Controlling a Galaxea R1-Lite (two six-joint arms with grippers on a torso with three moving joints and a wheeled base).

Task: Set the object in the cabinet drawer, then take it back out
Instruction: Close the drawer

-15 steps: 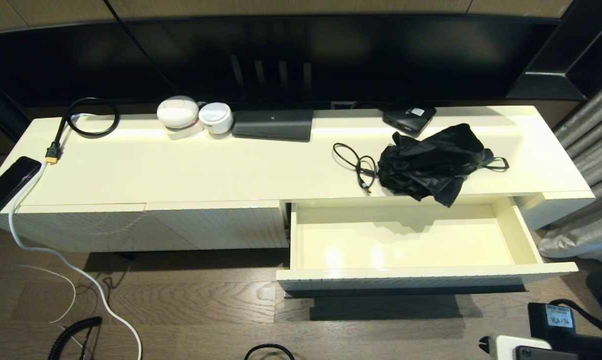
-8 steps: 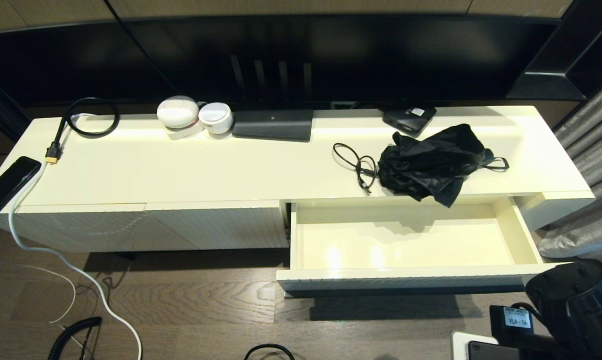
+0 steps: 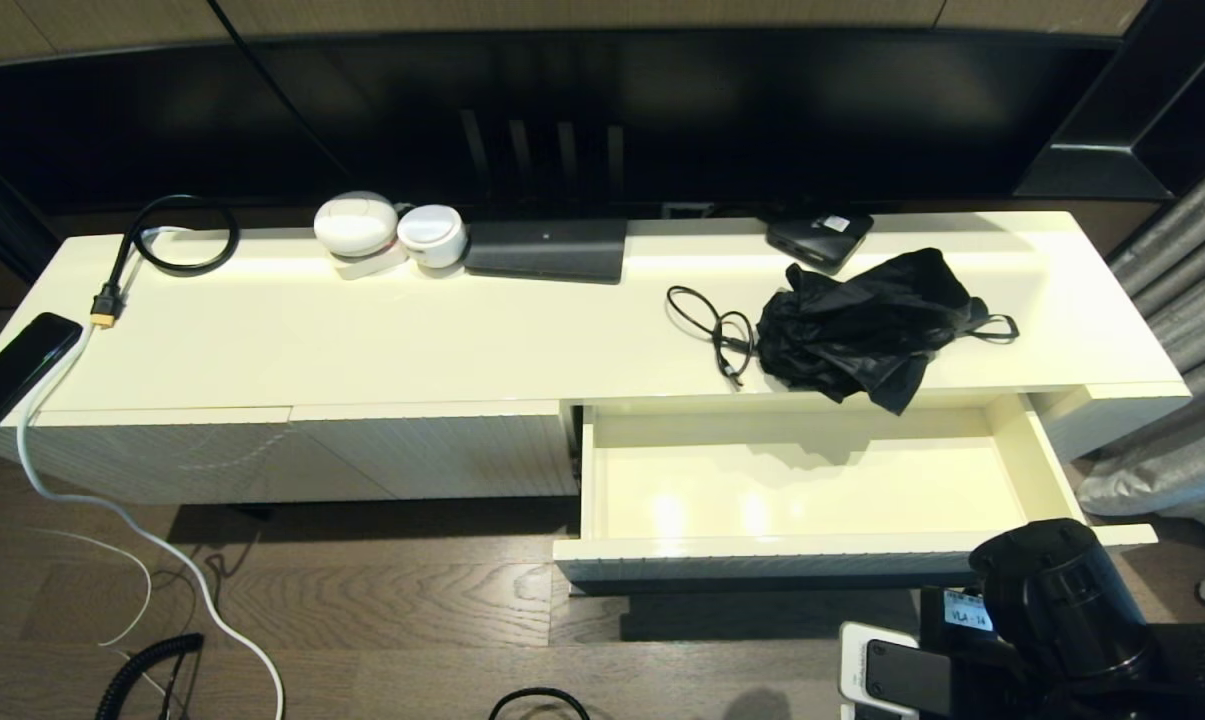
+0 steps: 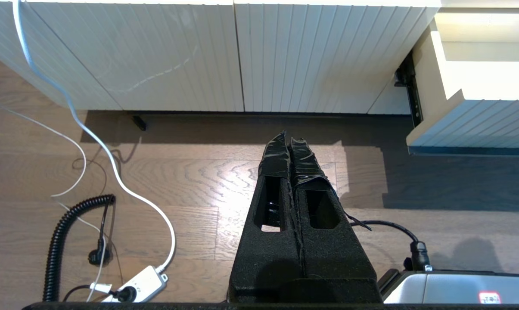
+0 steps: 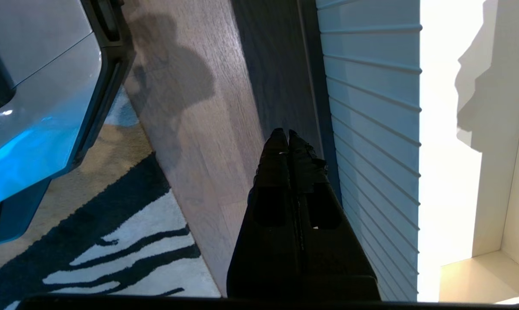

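You're facing a long cream cabinet (image 3: 382,340) on a dark wood floor (image 3: 382,620), with a big black TV screen (image 3: 602,110) behind it. The cabinet drawer (image 3: 812,545) at the right end is pulled out, smooth cream inside, nothing in it. On the cabinet top just behind the drawer lies a crumpled black bag (image 3: 862,325), its front edge hanging slightly over the cabinet lip above the drawer; a thin black cable (image 3: 712,325) lies just to its left. Further left along the back edge you have two white round devices (image 3: 387,232) and a flat black box (image 3: 547,250); a small black box (image 3: 819,238) sits behind the bag. A phone (image 3: 17,368) lies at the far left corner next to a white cord (image 3: 112,510) running down to the floor. Your right gripper (image 5: 287,137) is clenched, fingers pressed together, holding nothing, hovering just in front of the drawer's fluted front, near its right end. Your left gripper (image 4: 289,140) is also clenched and empty, parked low over the floor in front of the closed fluted panels (image 4: 225,56), left of the drawer.
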